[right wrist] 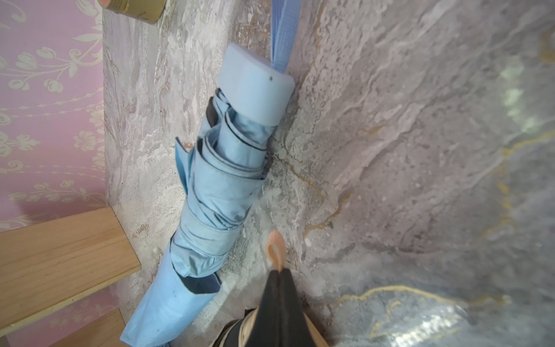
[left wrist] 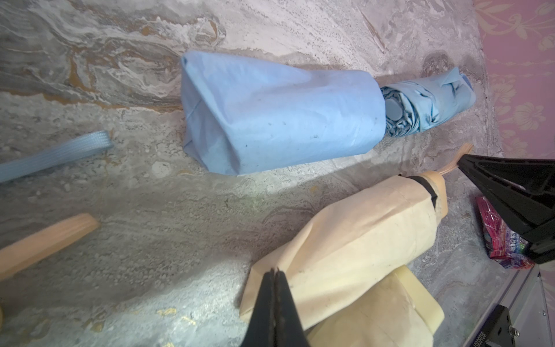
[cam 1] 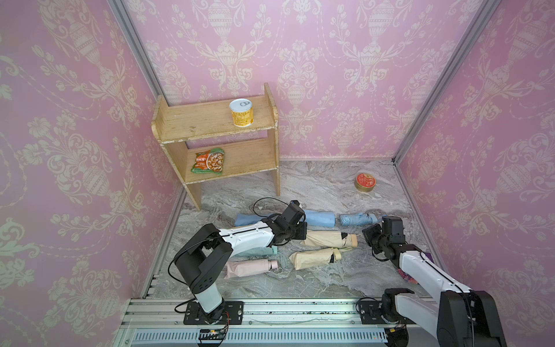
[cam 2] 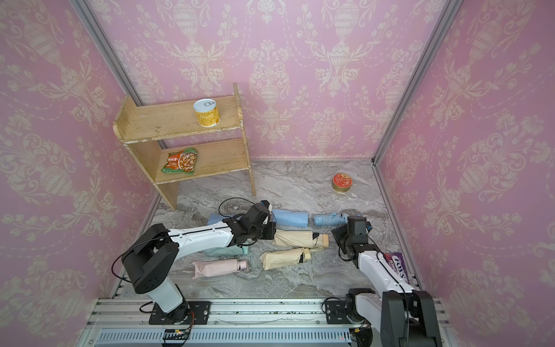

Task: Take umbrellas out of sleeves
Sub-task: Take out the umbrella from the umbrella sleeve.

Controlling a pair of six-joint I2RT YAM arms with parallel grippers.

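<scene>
My left jaws are pinched shut on the closed end of the beige sleeve, with thin fabric caught at the tips. My right jaws are shut on the peach strap of the beige umbrella. That umbrella lies on the counter mid-row, almost wholly inside the sleeve. Only its handle and a black band show at the mouth.

The step, as I judge it, is to draw the two ends apart. I should pull straight along the sleeve's length and low over the counter, with the left side as anchor and the right side doing the travel. Both grips are slight, a fabric corner and a narrow loop, so a slow, even pull suits better than a jerk. If the mouth bunches on the handle, I should ease off. The second beige sleeve lies just beside, and the light blue umbrella is near my right side. Neither should be dragged along.
</scene>
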